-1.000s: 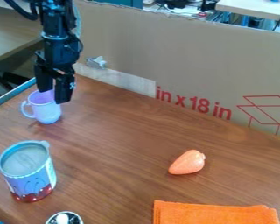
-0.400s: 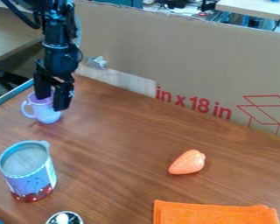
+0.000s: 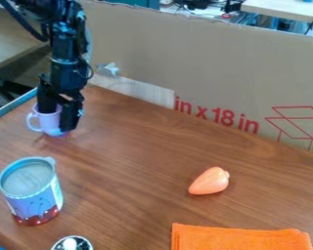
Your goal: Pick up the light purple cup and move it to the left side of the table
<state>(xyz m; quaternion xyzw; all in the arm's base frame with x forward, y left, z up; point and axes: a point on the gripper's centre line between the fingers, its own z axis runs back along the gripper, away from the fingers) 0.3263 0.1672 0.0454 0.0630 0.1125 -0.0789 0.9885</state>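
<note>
The gripper (image 3: pixel 57 119) hangs at the upper left, pointing down at the lilac cup (image 3: pixel 45 121). It is open, with one finger at the cup's mouth and the other outside its right side, so the near right wall of the cup lies between them. The cup stands on the table close to its left edge, handle to the left.
A blue and red lidded tin (image 3: pixel 32 193) stands at the lower left, with a shiny metal object (image 3: pixel 73 243) at the bottom edge. An orange carrot-like toy (image 3: pixel 210 181) lies right of centre, above a folded orange cloth (image 3: pixel 241 238). A cardboard wall (image 3: pixel 211 63) borders the table's back.
The gripper has come down beside and into the cup, its outer finger now lower along the cup's right side. The cup has shifted very slightly to the right.
</note>
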